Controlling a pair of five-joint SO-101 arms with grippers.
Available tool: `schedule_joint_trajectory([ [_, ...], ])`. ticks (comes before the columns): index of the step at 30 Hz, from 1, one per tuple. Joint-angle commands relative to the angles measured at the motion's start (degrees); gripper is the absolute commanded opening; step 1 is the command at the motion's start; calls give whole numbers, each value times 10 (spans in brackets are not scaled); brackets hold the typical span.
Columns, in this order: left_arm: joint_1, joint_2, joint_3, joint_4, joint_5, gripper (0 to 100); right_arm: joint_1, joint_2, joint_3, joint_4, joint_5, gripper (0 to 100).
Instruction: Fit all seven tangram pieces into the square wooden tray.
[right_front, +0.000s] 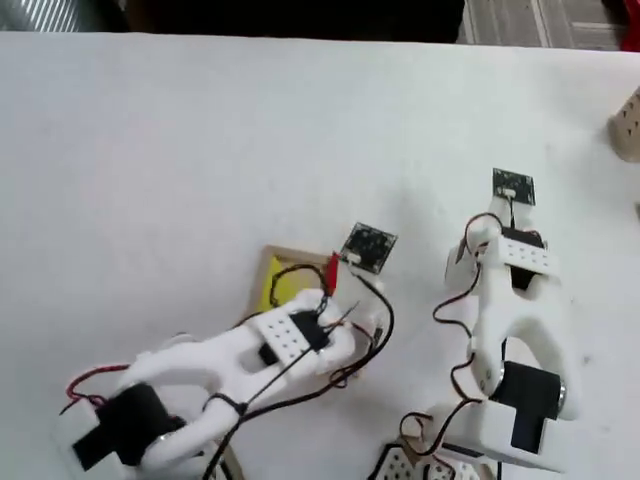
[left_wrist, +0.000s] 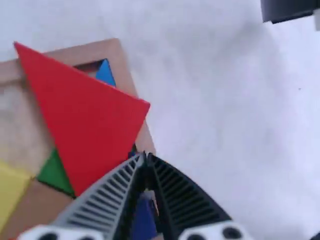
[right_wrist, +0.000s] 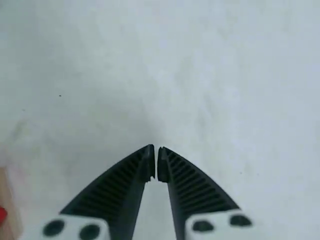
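Cables and the left arm (right_front: 240, 355) are laid across the square wooden tray (right_front: 268, 254) at lower centre of the high view, so that one corner and a yellow piece (right_front: 278, 290) inside it are left uncovered. The right arm (right_front: 515, 320) is placed at right on the white tabletop (right_front: 200, 130). A pegged wooden object (right_front: 627, 125) is cut off at the right edge, and a dark strip of room is seen along the top.

In the left wrist view, the left tool (left_wrist: 145, 159) is held pressed together at lower centre, just beside a large red triangle (left_wrist: 85, 120); contact cannot be judged. Two of the triangle's corners are laid over the tray's rim. Inside the tray, a light blue piece (left_wrist: 105, 72) and a green piece (left_wrist: 54, 172) are partly covered. A dark blue shape (left_wrist: 144, 220) is glimpsed between the fingers (left_wrist: 100, 200) and is hard to identify.

In the right wrist view, the right tool (right_wrist: 154, 162) is shown at lower centre over the tabletop, its tips all but touching. A wooden edge (right_wrist: 7, 200) is cut off at lower left.
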Motion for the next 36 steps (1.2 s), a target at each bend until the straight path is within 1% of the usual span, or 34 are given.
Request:
schedule_joint_trajectory([
  [1,4,-70,46,10,-4,24,-1,-3,-25,4,-5,19],
  [4,2,-133,91,11,-4,24,-1,-2,-25,4,-5,19],
  [6,-11,-169,112,11,-4,24,-1,-2,-24,4,-5,19],
  [11,-103,-190,120,11,-4,24,-1,-2,-22,5,-5,19],
  [13,-121,-190,120,11,-4,24,-1,-2,-22,5,-5,19],
  [21,-129,-190,120,7,-4,24,-1,-2,-21,7,-5,19],
  [27,-165,-190,122,6,-4,24,-1,-2,-13,5,-5,19],
  [36,-169,-190,120,5,-3,24,-1,-2,-12,6,-5,19],
])
